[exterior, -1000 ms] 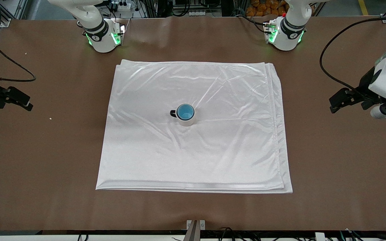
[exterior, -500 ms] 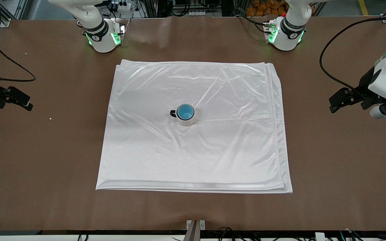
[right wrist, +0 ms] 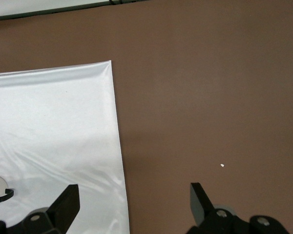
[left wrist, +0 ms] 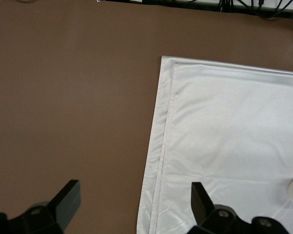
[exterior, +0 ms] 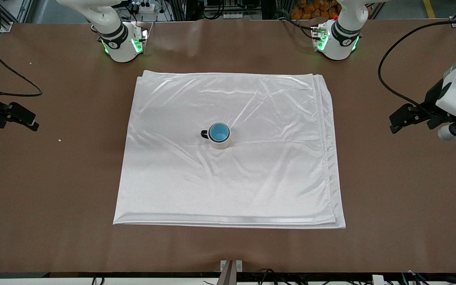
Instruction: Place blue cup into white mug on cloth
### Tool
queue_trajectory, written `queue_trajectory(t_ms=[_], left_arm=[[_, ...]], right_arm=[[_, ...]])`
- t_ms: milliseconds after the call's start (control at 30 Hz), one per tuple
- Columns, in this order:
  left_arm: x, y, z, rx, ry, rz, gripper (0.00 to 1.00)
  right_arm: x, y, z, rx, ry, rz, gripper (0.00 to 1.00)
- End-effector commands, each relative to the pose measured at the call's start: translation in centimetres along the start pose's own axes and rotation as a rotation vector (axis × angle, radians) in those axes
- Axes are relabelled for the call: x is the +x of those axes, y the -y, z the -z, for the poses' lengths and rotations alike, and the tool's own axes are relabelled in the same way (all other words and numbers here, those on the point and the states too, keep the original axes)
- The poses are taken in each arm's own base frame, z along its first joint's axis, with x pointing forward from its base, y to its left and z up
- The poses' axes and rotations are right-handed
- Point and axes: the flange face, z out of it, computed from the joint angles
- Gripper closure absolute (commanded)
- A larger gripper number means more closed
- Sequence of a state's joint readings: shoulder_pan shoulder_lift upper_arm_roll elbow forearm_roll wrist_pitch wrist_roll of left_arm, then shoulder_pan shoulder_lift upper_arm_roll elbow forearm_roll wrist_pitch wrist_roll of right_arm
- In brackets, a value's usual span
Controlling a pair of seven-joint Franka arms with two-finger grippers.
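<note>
Both arms wait, drawn back to their own ends of the tabletop; the left end effector (exterior: 395, 123) and the right end effector (exterior: 30, 120) hang empty, fingers spread wide

A high front camera faces both bases; each wrist camera looks straight down, sharing the cloth (exterior: 228, 150) edges.

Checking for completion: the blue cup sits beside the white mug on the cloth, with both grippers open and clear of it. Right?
Not quite. The front view shows the blue cup inside the white mug, not beside it. The mug stands on the cloth; the left gripper and right gripper are open and clear.
</note>
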State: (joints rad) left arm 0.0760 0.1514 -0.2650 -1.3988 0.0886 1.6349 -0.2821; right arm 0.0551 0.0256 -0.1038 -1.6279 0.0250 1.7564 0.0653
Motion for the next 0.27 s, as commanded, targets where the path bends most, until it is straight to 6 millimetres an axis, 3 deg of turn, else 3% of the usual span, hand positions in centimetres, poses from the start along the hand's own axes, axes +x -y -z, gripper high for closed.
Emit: queue_trajectory(t_ms=[0,233], left_arm=[[-0.67,0.41,0.45,-0.011,0.011,-0.013,0.00],[-0.71,0.42,0.35,-0.010,0.015,-0.013,0.00]], right_arm=[[-0.05,-0.05,0.61,0.014,0.001,0.008,0.00],[-0.08,-0.06,0.70,0.015,-0.001,0.008,0.00]])
